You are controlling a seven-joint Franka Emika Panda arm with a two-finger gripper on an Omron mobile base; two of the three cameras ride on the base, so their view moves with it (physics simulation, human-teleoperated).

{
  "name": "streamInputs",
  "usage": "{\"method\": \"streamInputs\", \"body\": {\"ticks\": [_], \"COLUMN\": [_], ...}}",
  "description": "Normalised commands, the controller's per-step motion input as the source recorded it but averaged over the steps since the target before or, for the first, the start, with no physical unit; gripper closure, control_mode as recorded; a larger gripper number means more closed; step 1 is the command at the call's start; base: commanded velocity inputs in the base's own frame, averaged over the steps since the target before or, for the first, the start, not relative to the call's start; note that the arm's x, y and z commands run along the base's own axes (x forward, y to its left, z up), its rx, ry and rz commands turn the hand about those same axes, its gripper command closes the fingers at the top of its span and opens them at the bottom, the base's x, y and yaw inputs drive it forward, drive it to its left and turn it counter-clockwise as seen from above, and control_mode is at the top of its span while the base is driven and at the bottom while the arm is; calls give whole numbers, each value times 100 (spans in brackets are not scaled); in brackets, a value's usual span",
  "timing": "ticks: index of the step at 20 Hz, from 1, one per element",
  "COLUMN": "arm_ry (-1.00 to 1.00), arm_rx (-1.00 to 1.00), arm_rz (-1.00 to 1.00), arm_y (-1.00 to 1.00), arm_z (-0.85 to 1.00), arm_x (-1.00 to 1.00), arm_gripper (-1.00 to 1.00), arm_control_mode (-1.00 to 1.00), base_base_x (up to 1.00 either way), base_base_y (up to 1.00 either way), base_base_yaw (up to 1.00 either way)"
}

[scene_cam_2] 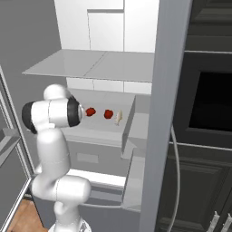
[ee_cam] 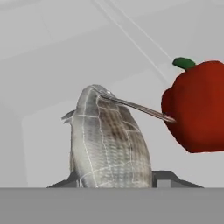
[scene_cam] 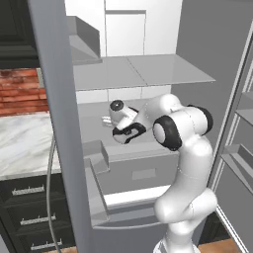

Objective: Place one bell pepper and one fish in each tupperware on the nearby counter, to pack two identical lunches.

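Down at the bottom of the hand view, the two dark fingers (ee_cam: 162, 180) stood one on each side of a fish (ee_cam: 107, 144), its body filling the gap between them; they looked clamped on it, though the tips were mostly cut off by the frame edge. The fish was plump and oval, covered in a fine grey-brown net of scales with pale lines across it, and a thin silvery fin stuck out from its top toward the right. Just beside that fin tip sat a red bell pepper (ee_cam: 197, 105), glossy, lumpy and blocky, with a short green stem.

Seen from the right base view, a second fish (scene_cam_2: 118, 117) showed as a small pale sliver on a plain grey fridge shelf (scene_cam_2: 104, 129), with one red pepper (scene_cam_2: 108, 114) just beside it and a second red pepper (scene_cam_2: 90, 111) further left, near the arm. Smooth flat grey shelves and a tall grey fridge door edge (scene_cam_2: 158, 113) framed them.

From the left base view, the white arm reached into the fridge, and the white marble tabletop (scene_cam: 22, 143) with grey veins lay off to the left atop black drawers, below a red brick wall (scene_cam: 20, 91).
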Motion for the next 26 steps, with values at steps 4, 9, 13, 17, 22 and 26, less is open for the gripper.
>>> {"method": "streamInputs", "body": {"ticks": [4, 9, 13, 17, 22, 26], "arm_ry": [-1, -7, -18, -16, 0, 25], "arm_rx": [0, 3, 1, 0, 2, 3], "arm_rz": [-1, 2, 4, 7, 12, 16], "arm_y": [9, 1, -1, -20, -35, -41], "arm_z": [-25, -2, 39, 93, 100, 100], "arm_x": [-91, -98, -97, -77, -85, -92], "arm_gripper": [100, 100, 100, 100, 100, 100], "arm_control_mode": [-100, -100, -100, -100, -100, -100], "base_base_x": [0, 0, 0, 0, 0, 0], "base_base_y": [0, 0, 0, 0, 0, 0], "base_base_yaw": [0, 0, 0, 0, 0, 0]}}
